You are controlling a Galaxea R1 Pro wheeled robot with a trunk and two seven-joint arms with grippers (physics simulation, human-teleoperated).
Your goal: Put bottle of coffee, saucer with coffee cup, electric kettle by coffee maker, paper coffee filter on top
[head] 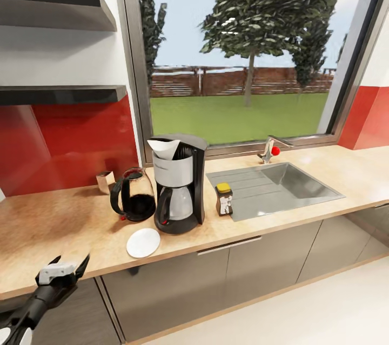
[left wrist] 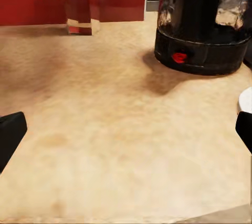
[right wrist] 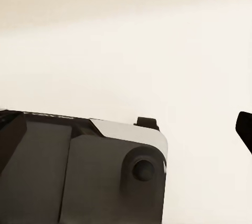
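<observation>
While the head camera looks down on a wooden countertop (head: 54, 226) under a wide window, the coffee maker (head: 178, 185) stands near the centre with a white paper filter (head: 163, 148) resting in its top. Touching it at nine o'clock is the glass electric kettle (head: 133, 194); at three o'clock stands the bottle of coffee (head: 224, 198), yellow-lidded, its label too small to read. A white saucer (head: 143, 242) lies at seven o'clock from the maker, bare on top. A small glass container (head: 105, 181) sits behind the kettle, and a steel sink (head: 281, 185) lies at three o'clock. The left gripper (head: 69, 268), at the counter's front edge, is spread wide and holds nothing. From the left wrist camera, both fingertips (left wrist: 10, 134) frame bare wood, with the kettle base (left wrist: 202, 56) and its red switch ahead. From the right wrist camera, a dark robot body panel (right wrist: 79, 171) sits over pale floor; both fingertips show, so I can tell that pincer is wide open.
</observation>
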